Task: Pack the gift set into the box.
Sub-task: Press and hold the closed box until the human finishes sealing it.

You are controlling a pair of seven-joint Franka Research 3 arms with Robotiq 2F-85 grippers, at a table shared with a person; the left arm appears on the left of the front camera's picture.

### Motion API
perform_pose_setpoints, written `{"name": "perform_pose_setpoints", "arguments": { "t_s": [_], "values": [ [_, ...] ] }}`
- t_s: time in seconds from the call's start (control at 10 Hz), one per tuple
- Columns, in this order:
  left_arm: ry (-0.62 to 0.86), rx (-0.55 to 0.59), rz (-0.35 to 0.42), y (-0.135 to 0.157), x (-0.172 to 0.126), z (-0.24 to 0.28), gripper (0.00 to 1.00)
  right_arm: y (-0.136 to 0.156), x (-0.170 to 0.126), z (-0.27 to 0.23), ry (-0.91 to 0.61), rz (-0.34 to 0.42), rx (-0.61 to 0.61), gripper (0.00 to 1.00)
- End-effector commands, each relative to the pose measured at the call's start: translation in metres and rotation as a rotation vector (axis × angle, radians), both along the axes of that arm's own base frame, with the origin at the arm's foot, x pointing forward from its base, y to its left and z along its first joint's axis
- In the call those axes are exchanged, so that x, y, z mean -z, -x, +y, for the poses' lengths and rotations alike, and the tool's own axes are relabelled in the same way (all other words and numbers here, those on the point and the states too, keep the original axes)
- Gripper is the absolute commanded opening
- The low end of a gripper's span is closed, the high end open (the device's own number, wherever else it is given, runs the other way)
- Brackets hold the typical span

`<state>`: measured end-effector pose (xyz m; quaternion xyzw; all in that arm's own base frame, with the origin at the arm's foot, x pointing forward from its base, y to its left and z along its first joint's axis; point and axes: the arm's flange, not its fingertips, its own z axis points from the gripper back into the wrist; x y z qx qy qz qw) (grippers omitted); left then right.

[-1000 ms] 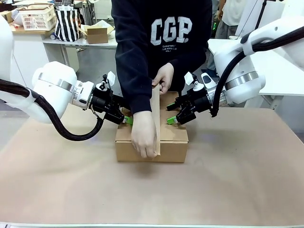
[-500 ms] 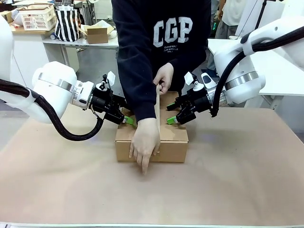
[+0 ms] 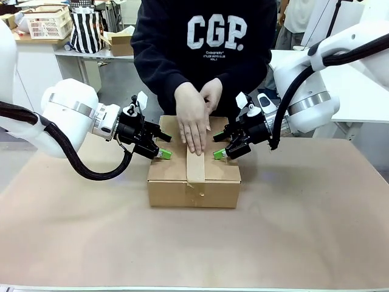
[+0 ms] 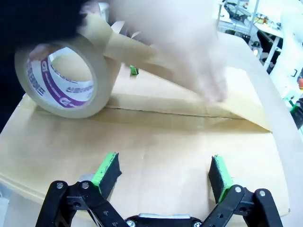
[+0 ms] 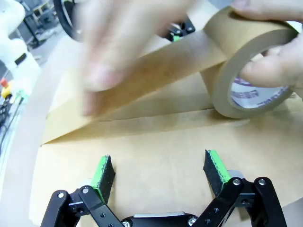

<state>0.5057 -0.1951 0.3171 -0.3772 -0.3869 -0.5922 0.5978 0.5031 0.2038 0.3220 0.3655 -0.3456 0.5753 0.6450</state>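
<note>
Now one hand point(image 3: 193, 125) presses tape point(image 3: 196, 165) onto one box point(image 3: 193, 182); both grippers, left gripper point(image 3: 163, 146), right gripper point(image 3: 219, 146), gape empty.

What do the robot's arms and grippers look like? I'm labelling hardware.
Both arms are white and rounded, each with a silver band and a looping black cable. The left gripper and right gripper are black linkages; their fingers carry green pads.

Roll of brown packing tape point(image 4: 66, 78) with purple print on its core, brown paper-covered table point(image 3: 304, 231); behind: white perforated basket point(image 3: 48, 23), black-and-white striped bag point(image 3: 87, 29), small open cardboard box point(image 3: 123, 41).
</note>
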Motion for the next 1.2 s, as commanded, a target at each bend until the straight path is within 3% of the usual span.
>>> {"name": "perform_pose_setpoints", "arguments": {
  "t_s": [0.0,1.1],
  "values": [
    [-0.004,0.005,-0.007,0.0014,0.0045,0.0017,1.0,0.0033,0.0054,-0.0011,-0.001,-0.004,0.013,1.0],
    [-0.004,0.005,-0.007,0.0014,0.0045,0.0017,1.0,0.0033,0.0054,-0.0011,-0.001,-0.004,0.013,1.0]
  ]
}}
